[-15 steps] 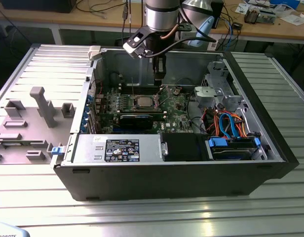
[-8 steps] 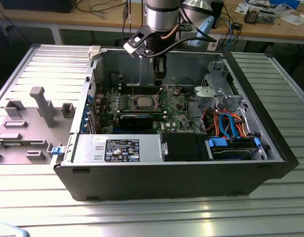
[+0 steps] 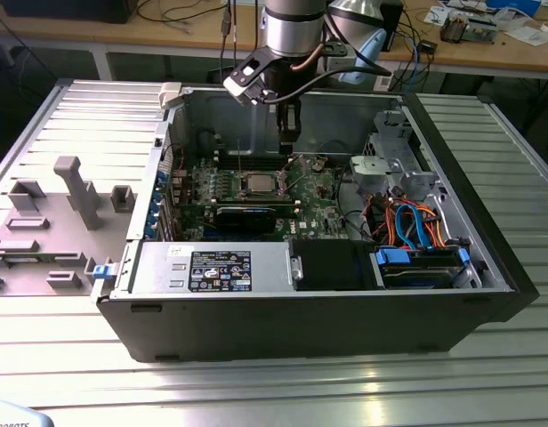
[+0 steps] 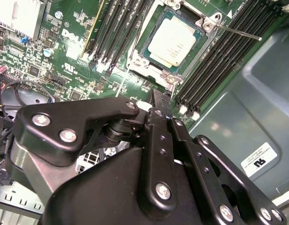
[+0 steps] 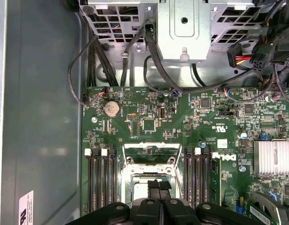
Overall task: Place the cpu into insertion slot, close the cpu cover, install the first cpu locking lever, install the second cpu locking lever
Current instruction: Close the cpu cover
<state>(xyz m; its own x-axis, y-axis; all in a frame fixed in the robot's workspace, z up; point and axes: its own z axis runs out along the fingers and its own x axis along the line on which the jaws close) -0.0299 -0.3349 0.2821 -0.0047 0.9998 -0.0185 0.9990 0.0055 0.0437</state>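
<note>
Presently on counter: slatted metal counter (image 3: 256, 391) carries an open computer case (image 3: 301, 311), side panel off.
Arm: the arm (image 3: 292, 27) reaches down into the case from above.
Motherboard: green motherboard (image 5: 149, 117) lies flat on the case floor, socket between the memory slots.
Claw: the claw (image 5: 159, 183) points down over the socket's edge. Fingers pressed together, nothing seen between them.
Cpu cover: the cpu cover (image 5: 151, 145) appears swung up off the socket, just beyond the claw tips. Judged not yet closed.
Cpu: the cpu (image 4: 173, 41) sits square in the socket, silver top up, so placing looks done.
Key relation: cpu is below the claw, offset toward the exterior view's left.
Locking lever: thin locking lever (image 4: 238, 32) juts out beside the socket, unlatched.
</note>
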